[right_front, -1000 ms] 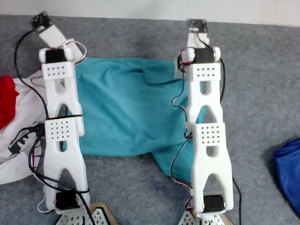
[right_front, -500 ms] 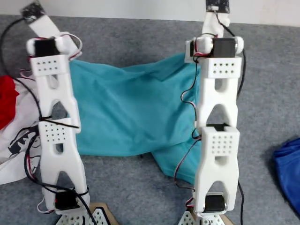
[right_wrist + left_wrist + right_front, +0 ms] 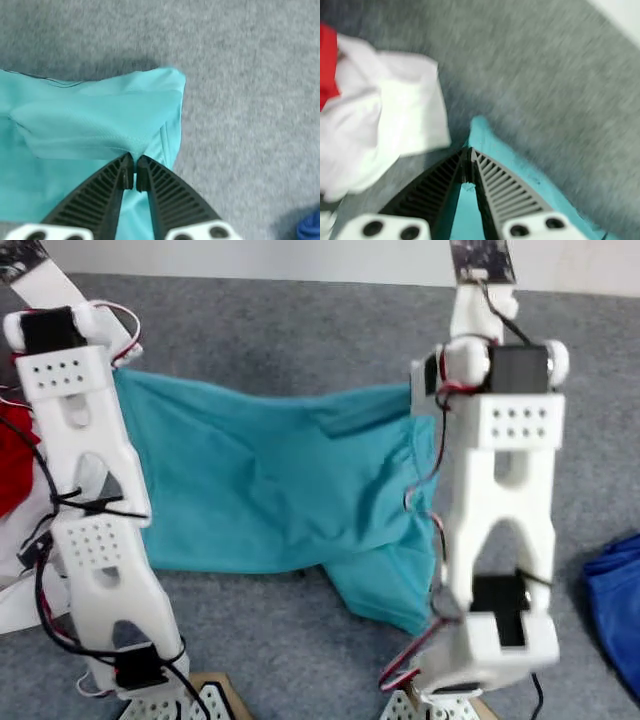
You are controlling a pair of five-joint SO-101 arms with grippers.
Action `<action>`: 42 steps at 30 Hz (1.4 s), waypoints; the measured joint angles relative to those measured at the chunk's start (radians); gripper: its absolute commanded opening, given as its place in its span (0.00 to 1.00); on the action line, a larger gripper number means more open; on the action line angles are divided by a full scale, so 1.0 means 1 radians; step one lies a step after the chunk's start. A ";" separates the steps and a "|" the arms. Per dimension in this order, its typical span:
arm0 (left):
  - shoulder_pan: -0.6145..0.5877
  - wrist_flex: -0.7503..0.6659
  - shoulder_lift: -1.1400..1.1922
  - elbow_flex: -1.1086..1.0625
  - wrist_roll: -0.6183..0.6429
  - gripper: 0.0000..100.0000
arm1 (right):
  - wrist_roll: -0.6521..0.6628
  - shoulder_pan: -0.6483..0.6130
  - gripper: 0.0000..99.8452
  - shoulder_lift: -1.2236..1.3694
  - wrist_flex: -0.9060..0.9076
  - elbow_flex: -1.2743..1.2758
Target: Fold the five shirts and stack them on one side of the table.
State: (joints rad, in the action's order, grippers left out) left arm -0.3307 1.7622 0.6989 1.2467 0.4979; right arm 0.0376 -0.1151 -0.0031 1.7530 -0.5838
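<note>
Between my two claws, over the grey table (image 3: 260, 330), the teal shirt (image 3: 270, 490) lies spread, soft, light and limp. I judge it will sag and slip unless taken by corners or hems. Beside my left claw (image 3: 468, 170) lies a white shirt (image 3: 385, 120), its dark print too hidden to read. My left claw is clamped on one far corner of the teal shirt, my right claw (image 3: 131, 170) on the other.

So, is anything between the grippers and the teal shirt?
Nothing visible. The left gripper and the right gripper are each shut directly on a far corner of the teal shirt, with no other cloth caught in between.
</note>
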 measured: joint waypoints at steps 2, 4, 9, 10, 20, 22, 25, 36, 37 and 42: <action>0.006 0.000 -0.103 -0.158 -0.028 0.01 | 0.018 0.000 0.01 -0.087 0.000 0.095; 0.021 0.000 -0.213 -0.324 -0.054 0.01 | 0.031 0.000 0.01 -0.160 0.000 0.181; 0.055 -0.002 -0.477 -0.718 -0.097 0.01 | 0.063 0.000 0.01 -0.311 0.000 0.387; 0.055 -0.006 -0.523 -0.790 -0.104 0.01 | 0.071 0.000 0.01 -0.338 0.000 0.433; 0.055 -0.236 -0.953 -1.504 -0.206 0.01 | 0.173 0.003 0.01 -0.652 0.000 0.832; 0.055 -0.273 -1.031 -1.620 -0.222 0.01 | 0.192 0.003 0.01 -0.720 0.000 0.899; 0.055 -0.316 -1.131 -1.757 -0.245 0.01 | 0.219 0.006 0.01 -0.804 0.000 0.979; -0.063 -0.489 -1.200 -1.987 -0.308 0.01 | 0.336 0.157 0.01 -0.937 0.000 1.166; -0.066 -0.494 -1.200 -1.996 -0.316 0.01 | 0.344 0.161 0.01 -0.944 0.000 1.197; -0.069 -0.505 -1.200 -2.033 -0.325 0.01 | 0.353 0.167 0.01 -0.991 -0.003 1.310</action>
State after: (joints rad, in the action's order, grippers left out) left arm -0.3997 1.2574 -0.5010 -0.7864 0.1726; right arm 0.3905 0.0522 -0.9943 1.7499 0.7265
